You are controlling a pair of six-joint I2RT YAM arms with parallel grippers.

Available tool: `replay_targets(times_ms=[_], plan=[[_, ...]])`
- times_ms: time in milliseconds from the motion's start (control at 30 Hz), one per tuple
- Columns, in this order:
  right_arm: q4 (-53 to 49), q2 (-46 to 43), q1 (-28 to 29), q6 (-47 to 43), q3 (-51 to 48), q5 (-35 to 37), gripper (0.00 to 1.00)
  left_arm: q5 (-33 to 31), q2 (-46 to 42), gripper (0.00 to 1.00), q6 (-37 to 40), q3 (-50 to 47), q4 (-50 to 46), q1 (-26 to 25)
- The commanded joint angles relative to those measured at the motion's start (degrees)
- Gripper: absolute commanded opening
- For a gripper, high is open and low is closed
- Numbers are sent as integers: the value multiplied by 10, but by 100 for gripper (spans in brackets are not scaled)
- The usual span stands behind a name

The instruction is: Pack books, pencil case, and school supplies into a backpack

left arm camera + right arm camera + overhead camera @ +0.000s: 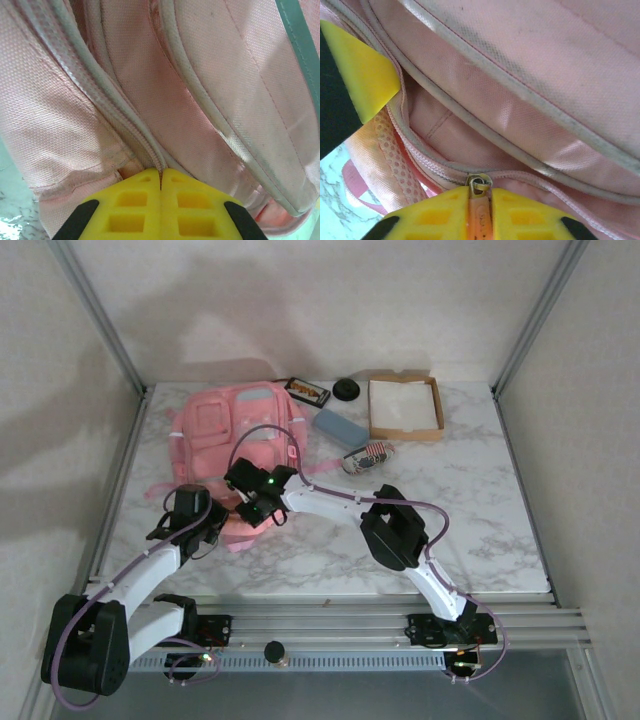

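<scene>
The pink backpack (222,425) lies flat on the left of the marble table. My left gripper (217,527) is at its near edge, shut on the zipper seam (159,162), fingertips (145,180) pressed together. Just right of it, my right gripper (258,508) is closing on the pink zipper pull (480,212), with the brass slider ring (479,183) right at its tips. A dark brown book (307,391) lies behind the backpack. To its right lie a grey-blue block (340,426) and a small patterned pouch (368,456); I cannot tell which is the pencil case.
A shallow cardboard tray (436,405) with white lining stands at the back right, and a black round object (346,390) sits beside it. Frame posts rise at both back corners. In the right wrist view a yellow finger of the left gripper (362,75) sits at the upper left.
</scene>
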Motion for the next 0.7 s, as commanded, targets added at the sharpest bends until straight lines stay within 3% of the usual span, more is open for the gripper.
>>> replay_targets(times_ms=[0,333,500,667], plan=[[-30,-7,2,-7,11,32,12,-13,-8,0,-1,-2,4,8],[-32,-53,-19,2,-24,32,3,-28,-31,0,21,16,-42,32],[-10,-112,-59,18,-94,-33,0,-21,-37,0,72,41,-84,75],[-28,-143,-68,-5,-128,34,0,4,-40,0,124,73,-116,134]])
